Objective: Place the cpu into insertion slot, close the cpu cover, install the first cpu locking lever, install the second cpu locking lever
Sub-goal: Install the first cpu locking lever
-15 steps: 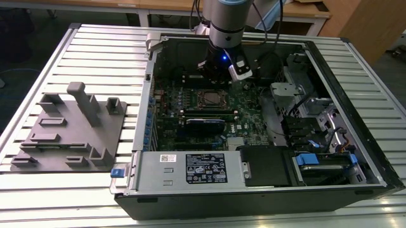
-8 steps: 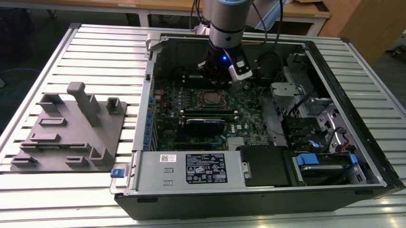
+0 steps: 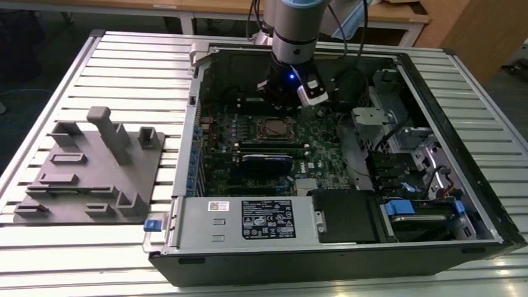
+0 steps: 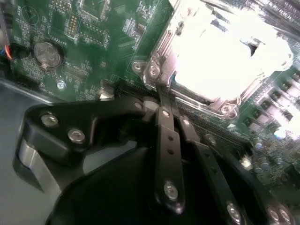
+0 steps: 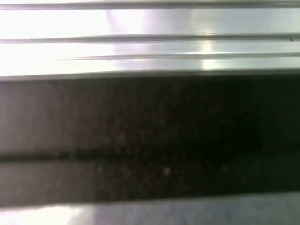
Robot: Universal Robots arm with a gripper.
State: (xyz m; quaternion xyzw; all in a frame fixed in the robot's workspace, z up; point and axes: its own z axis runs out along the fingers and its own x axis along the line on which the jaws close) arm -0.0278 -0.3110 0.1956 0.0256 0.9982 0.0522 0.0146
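Thin silvery cpu cover (image 4: 220, 61), stiff yet bendable, best pressed at its rim; gripper (image 4: 161, 101) beside it, fingers seemingly together, holding nothing.

1 PC case (image 3: 462, 185), 1 green board (image 3: 322, 154), 1 grey fixture (image 3: 83, 185).

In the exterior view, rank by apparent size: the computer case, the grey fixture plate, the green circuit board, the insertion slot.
Largest to smallest:
1. computer case
2. green circuit board
3. grey fixture plate, looks close to the board, so that pair is unsure
4. insertion slot

Case walls (image 3: 195, 117) around green board (image 3: 322, 151)
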